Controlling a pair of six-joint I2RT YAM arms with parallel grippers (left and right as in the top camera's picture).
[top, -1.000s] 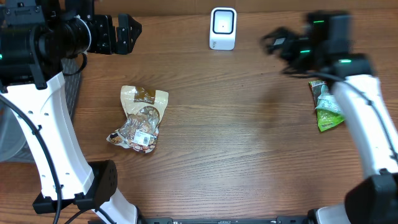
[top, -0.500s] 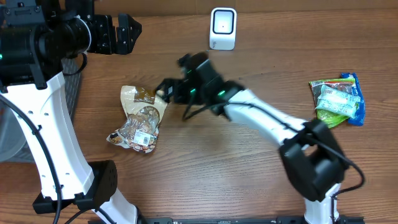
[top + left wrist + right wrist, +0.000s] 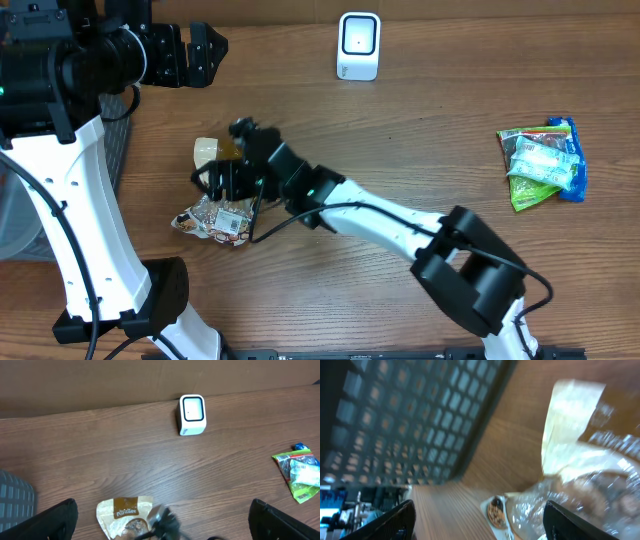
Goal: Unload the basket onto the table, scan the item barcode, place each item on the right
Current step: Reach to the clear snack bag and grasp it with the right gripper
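Your right hand (image 3: 222, 182) hangs over the snack bag (image 3: 215, 218), which lies flat on the tabletop (image 3: 400, 150) in the left-centre of the overhead frame, well apart from the white scanner (image 3: 359, 45) at the top centre. In the right wrist view its fingers stand spread at the two lower corners, with the crinkled clear film of the bag between them and nothing pinched yet. I cannot tell whether either tip touches the film. The step in hand looks to be the pickup, so come down squarely and close on a bunched part of the bag rather than a single loose layer, which would likely slide out. A white label patch (image 3: 232, 222) shows near the lower end of the bag. It is too small to read, but if it carries the barcode, keep your fingers off it so it stays open to the scanner's face. Thin film tends to sag, so expect the bag to droop, and grip close enough to that patch to hold it fairly flat. Your left hand (image 3: 205, 55) sits spread and empty at the upper left, clear of the work. Leave it there, and leave the other packets (image 3: 540, 160) at the right edge alone.
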